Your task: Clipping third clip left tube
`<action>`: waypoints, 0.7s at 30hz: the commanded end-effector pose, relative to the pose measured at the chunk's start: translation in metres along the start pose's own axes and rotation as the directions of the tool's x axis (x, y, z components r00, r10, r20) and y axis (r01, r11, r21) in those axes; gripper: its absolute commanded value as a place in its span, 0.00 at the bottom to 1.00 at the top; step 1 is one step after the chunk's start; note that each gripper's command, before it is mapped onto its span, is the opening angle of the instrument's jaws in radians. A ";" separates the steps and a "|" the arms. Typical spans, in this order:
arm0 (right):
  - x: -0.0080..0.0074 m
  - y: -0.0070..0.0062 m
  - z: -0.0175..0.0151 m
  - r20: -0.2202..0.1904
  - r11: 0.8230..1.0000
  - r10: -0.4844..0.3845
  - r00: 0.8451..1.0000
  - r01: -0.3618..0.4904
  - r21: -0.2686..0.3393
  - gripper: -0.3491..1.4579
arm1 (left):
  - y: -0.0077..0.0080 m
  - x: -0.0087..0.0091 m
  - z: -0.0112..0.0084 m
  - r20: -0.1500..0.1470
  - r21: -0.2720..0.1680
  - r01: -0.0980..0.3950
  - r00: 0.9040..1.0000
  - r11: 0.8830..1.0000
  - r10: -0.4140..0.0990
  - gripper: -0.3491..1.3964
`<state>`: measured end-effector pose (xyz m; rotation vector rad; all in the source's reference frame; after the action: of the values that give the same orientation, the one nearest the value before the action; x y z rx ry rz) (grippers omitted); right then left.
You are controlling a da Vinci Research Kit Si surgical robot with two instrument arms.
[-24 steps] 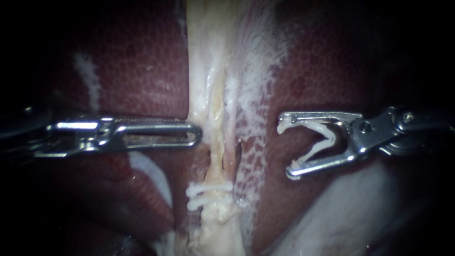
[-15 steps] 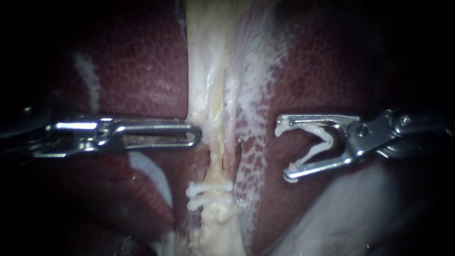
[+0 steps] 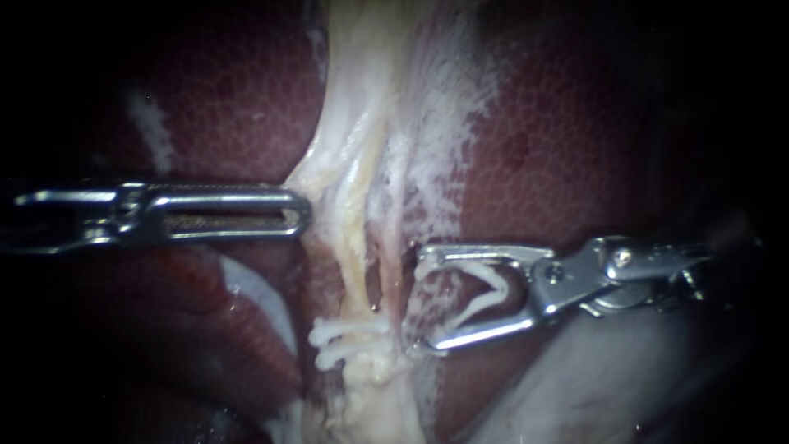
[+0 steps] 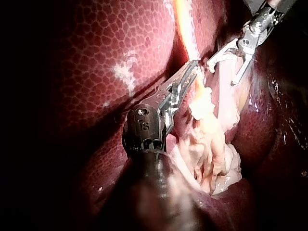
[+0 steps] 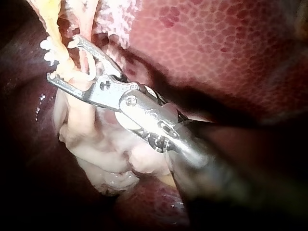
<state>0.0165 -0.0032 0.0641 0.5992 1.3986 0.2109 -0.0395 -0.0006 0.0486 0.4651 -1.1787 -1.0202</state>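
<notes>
Left instrument [image 3: 300, 215]: jaws lie together, pinching the edge of the pale band [image 3: 329, 177] and bowing it aside. Right instrument [image 3: 415, 302]: jaws stand wide, holding an open clip [image 3: 493, 279], tips just beside the right tube [image 3: 398, 284]. That tube stands before the left tube [image 3: 355, 265], which carries two set clips [image 3: 349, 333]. Liver [image 3: 230, 107] lies around.

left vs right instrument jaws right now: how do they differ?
Jaws: the left instrument has them together, clamped on pale tissue; the right instrument has them wide apart, holding an open white clip. Shape: left instrument long and slotted; right instrument shorter, hook-tipped. Both are bright metal, pointing level at that tissue from opposite sides.
</notes>
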 end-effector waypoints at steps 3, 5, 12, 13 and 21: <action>-0.0003 0.0004 0.0009 0.000 1.000 0.004 1.000 -0.004 -0.004 0.52 | -0.0005 -0.0001 -0.0004 0.004 0.000 -0.001 1.000 1.000 0.001 0.00; -0.0004 0.0008 0.0015 0.000 1.000 0.004 1.000 -0.004 -0.005 0.52 | -0.0006 -0.0001 -0.0005 0.004 0.000 -0.001 1.000 1.000 0.001 0.00; -0.0010 0.0020 0.0039 -0.001 1.000 0.007 1.000 -0.007 0.005 0.52 | -0.0007 -0.0001 -0.0010 0.006 0.002 -0.001 1.000 1.000 0.001 0.00; -0.0012 0.0020 0.0043 -0.001 1.000 0.005 1.000 -0.005 0.012 0.52 | -0.0007 -0.0001 -0.0010 0.006 0.002 -0.001 1.000 1.000 0.001 0.00; -0.0014 0.0019 0.0060 -0.002 0.999 0.017 1.000 -0.017 0.028 0.52 | -0.0007 -0.0001 -0.0010 0.006 0.003 -0.001 1.000 1.000 0.001 0.00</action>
<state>0.0225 -0.0039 0.0666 0.6355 1.4024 0.2039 -0.0389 -0.0011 0.0476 0.4632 -1.1854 -1.0200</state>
